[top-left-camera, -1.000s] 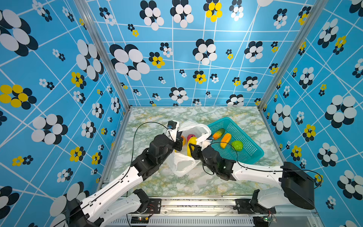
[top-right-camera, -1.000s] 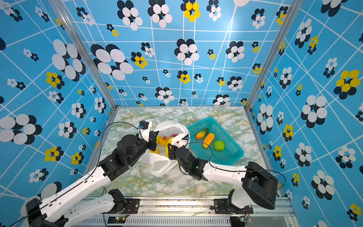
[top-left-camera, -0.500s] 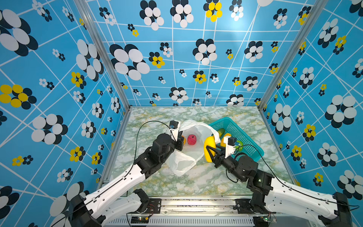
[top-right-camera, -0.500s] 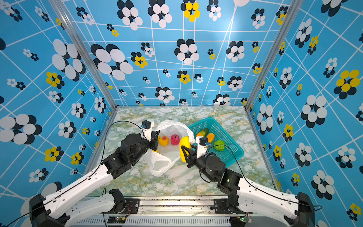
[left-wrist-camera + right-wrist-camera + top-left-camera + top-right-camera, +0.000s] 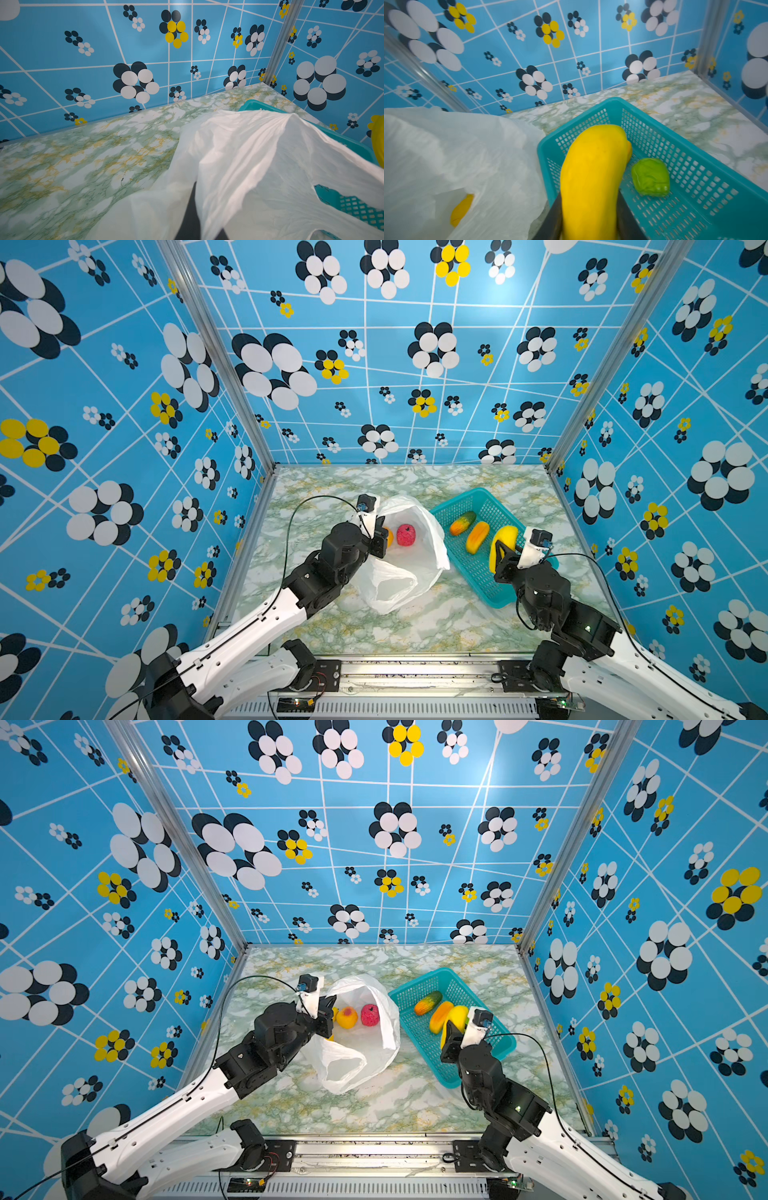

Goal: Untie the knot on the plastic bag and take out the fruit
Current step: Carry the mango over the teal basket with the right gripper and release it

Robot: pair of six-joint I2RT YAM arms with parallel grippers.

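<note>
While the right gripper (image 5: 504, 551) is clamping the long, seemingly firm yellow toy fruit (image 5: 593, 162) mid-length, teal mesh basket (image 5: 453, 499) beneath it, the left gripper (image 5: 381, 536) is pinching the rim of the flimsy white plastic bag (image 5: 432, 543).

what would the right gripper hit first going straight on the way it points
Probably the blue back wall, with the gripped yellow fruit leading; the orange fruit lies close by, depth unclear.
</note>
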